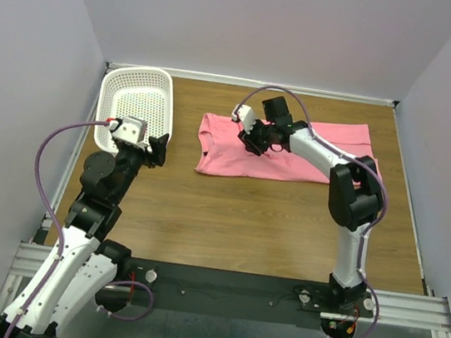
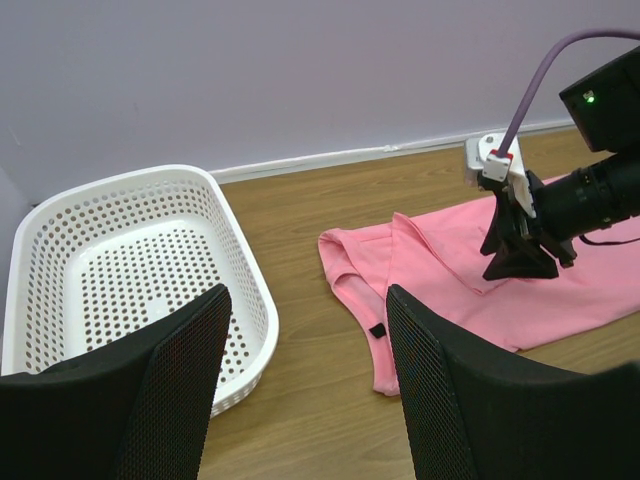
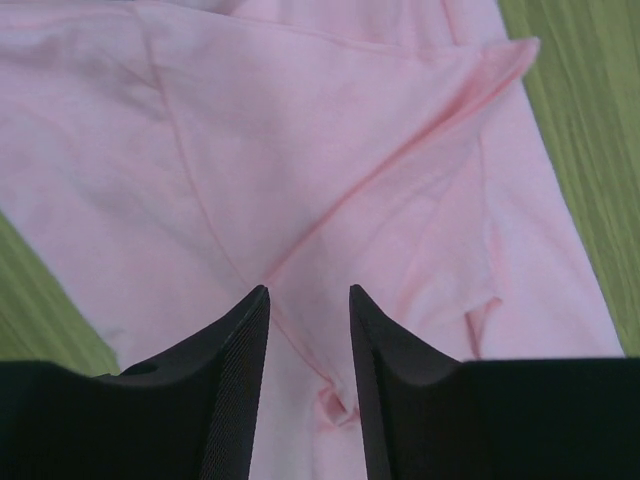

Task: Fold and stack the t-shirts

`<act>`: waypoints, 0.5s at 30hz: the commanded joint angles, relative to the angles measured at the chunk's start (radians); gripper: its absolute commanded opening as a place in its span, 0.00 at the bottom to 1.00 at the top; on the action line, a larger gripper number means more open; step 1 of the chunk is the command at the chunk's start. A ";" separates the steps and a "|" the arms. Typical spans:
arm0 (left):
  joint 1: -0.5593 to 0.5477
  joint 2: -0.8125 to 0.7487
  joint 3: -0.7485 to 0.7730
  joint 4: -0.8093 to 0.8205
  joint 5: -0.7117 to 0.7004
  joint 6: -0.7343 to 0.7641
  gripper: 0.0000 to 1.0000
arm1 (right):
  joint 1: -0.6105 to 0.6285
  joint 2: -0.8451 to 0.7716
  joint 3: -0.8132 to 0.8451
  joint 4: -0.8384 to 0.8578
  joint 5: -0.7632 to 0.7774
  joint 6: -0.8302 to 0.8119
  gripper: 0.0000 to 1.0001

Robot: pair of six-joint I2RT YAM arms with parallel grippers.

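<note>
One salmon-pink t-shirt (image 1: 226,156) lies partly folded on the wooden table, its collar toward the left and a dark label (image 2: 377,329) showing inside the collar. My right gripper (image 1: 252,144) points down onto the shirt near the collar end. In the right wrist view its jaws (image 3: 308,292) stand a little apart over the cloth (image 3: 300,130), with a small pinched pucker of fabric lying loose between them. My left gripper (image 1: 159,148) hovers open above bare table between the basket and the shirt, and nothing lies between its fingers (image 2: 308,300).
A white perforated plastic basket (image 1: 169,94) stands at the back left, just left of my left gripper; its rim (image 2: 250,290) is close to the left finger. Grey walls close off the table's back and sides.
</note>
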 commanded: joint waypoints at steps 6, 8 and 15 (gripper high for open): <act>0.004 -0.002 0.006 0.008 0.007 0.006 0.72 | 0.024 0.068 0.025 -0.051 -0.018 -0.049 0.51; 0.006 0.001 0.006 0.008 0.010 0.006 0.72 | 0.024 0.074 0.026 -0.051 -0.003 -0.051 0.51; 0.006 0.006 0.006 0.008 0.018 0.006 0.72 | 0.024 0.095 0.034 -0.051 0.014 -0.052 0.51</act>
